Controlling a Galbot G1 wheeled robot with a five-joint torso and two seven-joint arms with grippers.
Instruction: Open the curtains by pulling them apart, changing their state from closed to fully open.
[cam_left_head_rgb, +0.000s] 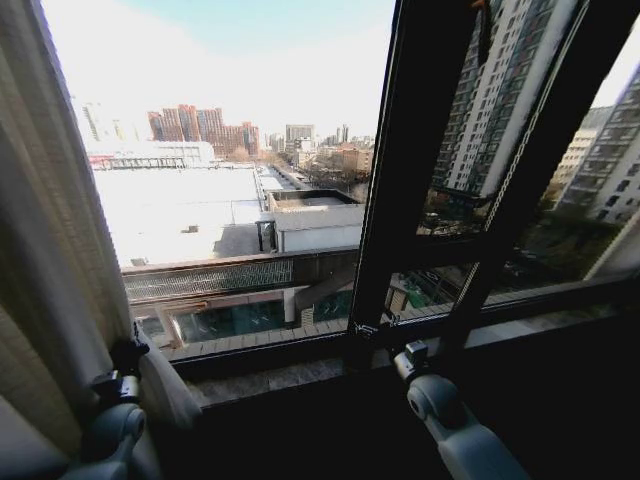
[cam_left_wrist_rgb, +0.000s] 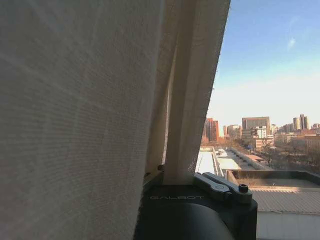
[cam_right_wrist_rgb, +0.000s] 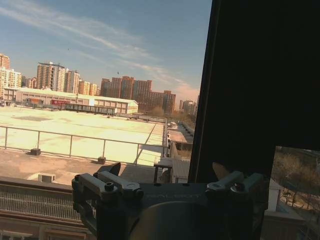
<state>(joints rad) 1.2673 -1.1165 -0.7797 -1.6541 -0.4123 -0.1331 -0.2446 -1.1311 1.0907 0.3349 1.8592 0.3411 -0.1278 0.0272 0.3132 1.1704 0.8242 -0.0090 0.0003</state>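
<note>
from my head camera, the curtains (cam_left_head_rgb: 50, 230) hang bunched at nine o'clock of the window, pleats running down to my left gripper (cam_left_head_rgb: 128, 368), which sits low at about eight o'clock. a fold of the sheer fabric bulges out just beside that gripper toward the sill. my right gripper (cam_left_head_rgb: 412, 358) sits low at about five o'clock, in front of the dark window frame (cam_left_head_rgb: 405, 170), apart from the fabric.

my left wrist camera adds what the head camera cannot: a pleat of the curtains (cam_left_wrist_rgb: 185, 100) drops straight into my left gripper (cam_left_wrist_rgb: 177, 179), and my fingers are pinching that fold. the woven cloth fills the nine o'clock half of this view; sky and distant buildings lie at three o'clock. the word "galbot" is readable on the gripper body.

my right wrist camera shows my right gripper (cam_right_wrist_rgb: 167, 175) with fingers (cam_right_wrist_rgb: 112, 170) spread and nothing between them. the dark frame (cam_right_wrist_rgb: 260, 85) stands close at two o'clock; a pale flat rooftop (cam_right_wrist_rgb: 80, 132) with a railing lies beyond at nine o'clock.

outside, towers (cam_left_head_rgb: 480, 90) rise at one o'clock behind the glass. the stone window sill (cam_left_head_rgb: 280, 378) runs between the two grippers.
</note>
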